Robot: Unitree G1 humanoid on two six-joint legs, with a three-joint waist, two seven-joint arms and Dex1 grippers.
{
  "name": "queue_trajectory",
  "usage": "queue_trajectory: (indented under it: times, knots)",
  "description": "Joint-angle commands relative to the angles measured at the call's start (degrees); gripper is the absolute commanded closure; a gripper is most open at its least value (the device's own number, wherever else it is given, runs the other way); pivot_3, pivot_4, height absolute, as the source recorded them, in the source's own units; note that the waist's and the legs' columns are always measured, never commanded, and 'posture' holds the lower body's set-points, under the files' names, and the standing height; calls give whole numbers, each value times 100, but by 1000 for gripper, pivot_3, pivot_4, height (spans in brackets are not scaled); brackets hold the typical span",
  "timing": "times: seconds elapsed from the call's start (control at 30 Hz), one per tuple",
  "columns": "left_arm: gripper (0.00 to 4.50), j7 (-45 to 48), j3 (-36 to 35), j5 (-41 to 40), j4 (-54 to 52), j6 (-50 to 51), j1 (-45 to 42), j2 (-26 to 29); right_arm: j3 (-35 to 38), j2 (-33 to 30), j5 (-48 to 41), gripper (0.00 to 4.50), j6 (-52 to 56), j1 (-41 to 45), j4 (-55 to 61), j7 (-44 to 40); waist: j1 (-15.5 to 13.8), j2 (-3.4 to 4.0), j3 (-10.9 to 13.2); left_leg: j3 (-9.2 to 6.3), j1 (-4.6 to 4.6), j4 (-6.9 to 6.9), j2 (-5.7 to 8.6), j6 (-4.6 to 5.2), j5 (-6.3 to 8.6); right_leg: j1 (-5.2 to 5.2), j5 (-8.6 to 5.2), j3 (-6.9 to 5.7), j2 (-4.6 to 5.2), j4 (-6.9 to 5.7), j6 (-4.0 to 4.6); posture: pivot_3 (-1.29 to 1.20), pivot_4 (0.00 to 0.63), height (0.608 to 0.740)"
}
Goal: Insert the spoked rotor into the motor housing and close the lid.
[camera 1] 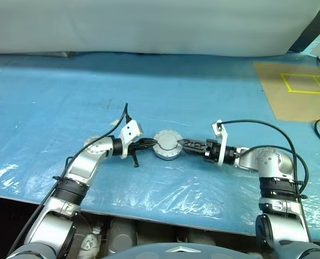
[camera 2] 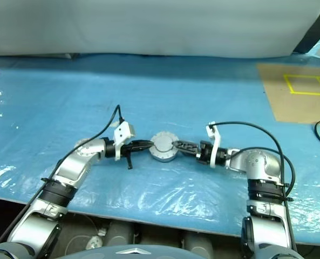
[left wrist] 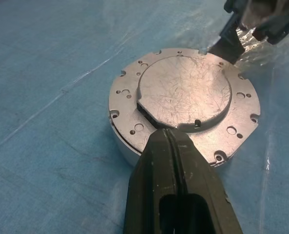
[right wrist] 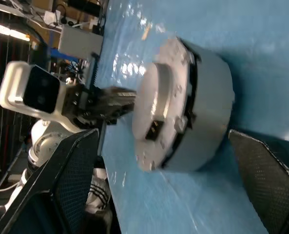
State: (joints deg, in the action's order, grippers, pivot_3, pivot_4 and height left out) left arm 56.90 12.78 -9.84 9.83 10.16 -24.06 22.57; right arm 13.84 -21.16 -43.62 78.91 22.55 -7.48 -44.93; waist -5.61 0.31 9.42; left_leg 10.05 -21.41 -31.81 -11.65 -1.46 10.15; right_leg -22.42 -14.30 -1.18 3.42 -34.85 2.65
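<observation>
- Blue plastic sheeting covers the desk point(camera 1: 52, 108), and the round metal assembly sits on it midway between the two arms.
- Left claw point(camera 1: 149, 143): clenched, its two black fingers pressed together with nothing between them. Its tip rests at the near rim of the lid point(left wrist: 183, 92), so the lid lies straight ahead of it, just past the fingertips.
- Lid: smooth pale face up, seated on top of the motor housing point(right wrist: 207, 97). The right wrist view shows a thin dark seam between lid flange and housing wall, so it may not be pressed fully home; I cannot tell for certain.
- Spoked rotor: I judge it to be already inside under the lid.
- Right claw point(camera 1: 188, 145): released, fingers spread wide, nothing held. The housing lies directly in front of it, sitting in the gap between the two fingers without touching either.
- Key relation: both claws face the assembly from opposite sides along one line across the desk, each about equally near. The stack's axis stands upright, so a sideways squeeze from the right claw would meet the housing wall, while pressing the lid down calls for a push from above.
</observation>
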Motion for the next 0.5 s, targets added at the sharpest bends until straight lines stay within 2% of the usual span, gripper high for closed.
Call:
queue_trajectory:
  times: [0.03, 0.17, 0.5]
  knots:
    - [4500, -31, 79, 107, 55, 84, 129, 57, -123, -286, -47, 17, -22, -151, 148, -69, -3, 0, 0, 0, 3, 0, 2, 0, 0, 3, 0, 1, 1, 1, 0, 0, 150, 740]
    - [4500, -50, 97, 112, 32, 73, 181, 52, -270, -339, -48, 17, -99, -284, 164, -27, -4, -1, -1, -1, 16, 1, 1, 0, 0, 16, 0, 1, 1, 7, -1, 0, 150, 740]
    - [4500, -23, 94, 152, 241, -66, 120, 54, -52, 434, 43, 17, -445, -175, -170, 744, 14, -6, -8, -2, 34, 14, 0, 0, 0, 22, -1, 4, 1, 9, -1, 0, 150, 740]
